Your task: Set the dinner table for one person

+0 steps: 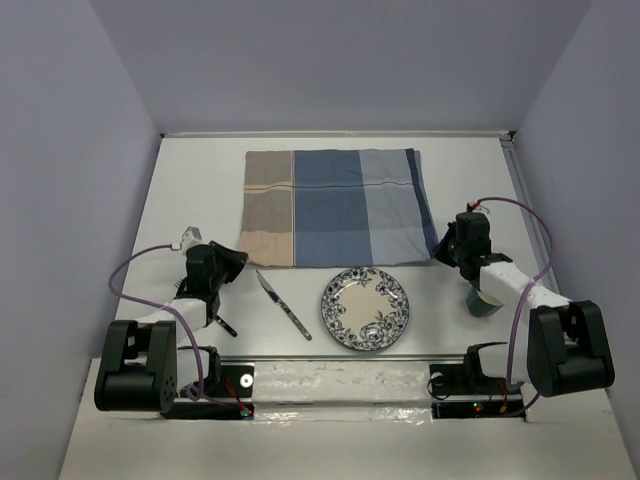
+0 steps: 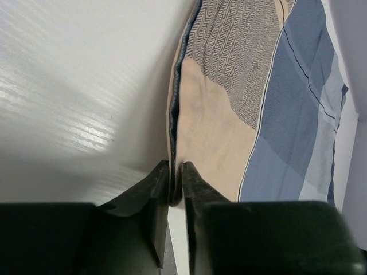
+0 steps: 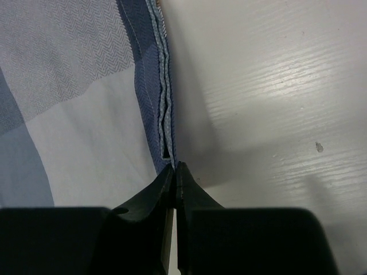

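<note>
The white dinner table (image 1: 195,190) holds a blue-and-beige striped placemat (image 1: 335,205) lying flat at the middle back. My left gripper (image 1: 238,260) is at the mat's near left corner. In the left wrist view it (image 2: 176,183) is slightly open around the mat's beige edge (image 2: 212,126). My right gripper (image 1: 444,250) is at the near right corner. In the right wrist view it (image 3: 175,170) is shut on the mat's blue hem (image 3: 163,114). A patterned blue-and-white plate (image 1: 365,308) and a knife (image 1: 284,305) lie in front of the mat.
A grey-green cup (image 1: 487,303) stands by the right arm, partly hidden under it. Lilac walls close in the table on the left, back and right. The arm bases and a rail run along the near edge.
</note>
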You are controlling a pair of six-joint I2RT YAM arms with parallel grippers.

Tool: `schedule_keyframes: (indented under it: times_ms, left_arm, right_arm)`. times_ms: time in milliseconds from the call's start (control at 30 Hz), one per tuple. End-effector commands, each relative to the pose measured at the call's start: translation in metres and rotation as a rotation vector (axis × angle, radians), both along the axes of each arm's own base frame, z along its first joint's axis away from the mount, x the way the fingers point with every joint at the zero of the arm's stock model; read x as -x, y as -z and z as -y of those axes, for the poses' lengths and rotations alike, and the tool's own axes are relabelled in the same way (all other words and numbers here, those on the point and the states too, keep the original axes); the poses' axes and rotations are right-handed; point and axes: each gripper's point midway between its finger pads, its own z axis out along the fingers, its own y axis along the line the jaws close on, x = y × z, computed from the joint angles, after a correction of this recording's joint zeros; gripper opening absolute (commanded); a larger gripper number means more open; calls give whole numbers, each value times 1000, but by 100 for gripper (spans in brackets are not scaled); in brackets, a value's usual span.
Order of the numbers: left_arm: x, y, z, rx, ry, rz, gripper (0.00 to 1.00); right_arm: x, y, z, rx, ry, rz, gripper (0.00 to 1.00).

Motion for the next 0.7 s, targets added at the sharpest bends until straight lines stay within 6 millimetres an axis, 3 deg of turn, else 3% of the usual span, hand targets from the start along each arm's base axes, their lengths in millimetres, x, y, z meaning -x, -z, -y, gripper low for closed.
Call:
schedule_keyframes:
  times_ms: [0, 67, 100, 233, 367, 467, 500, 600, 633, 667]
  left_arm:
    - [1, -10, -7, -29, -21, 49, 29]
    - [4, -9, -8, -25, -28, 54, 48]
    - [5, -13, -7, -18, -25, 67, 59]
    - [3, -38, -4, -9, -11, 139, 80]
    - [-1, -84, 0, -3, 7, 246, 82]
    - [0, -133, 9, 11, 60, 356, 84]
    - [1, -157, 13, 9, 85, 401, 85]
    - [5, -182, 32, -26, 205, 434, 86]
    - [6, -204, 40, -39, 248, 476, 96]
    - [8, -212, 45, -58, 285, 491, 97]
  right_arm:
    - [-9, -16, 4, 5, 24, 64, 14]
    - [-4, -16, 3, 3, 9, 45, 24]
    - [-6, -23, 0, -4, -2, 59, 38]
    - [-1, -36, -13, -51, -74, 87, 57]
    - [19, -47, -42, -174, -201, 114, 64]
    - [40, -61, -69, -289, -308, 135, 66]
    - [50, -59, -78, -314, -347, 122, 66]
    - [73, -45, -90, -366, -383, 44, 68]
    - [86, -35, -92, -370, -396, 8, 68]
    - [92, -30, -93, -364, -400, -11, 68]
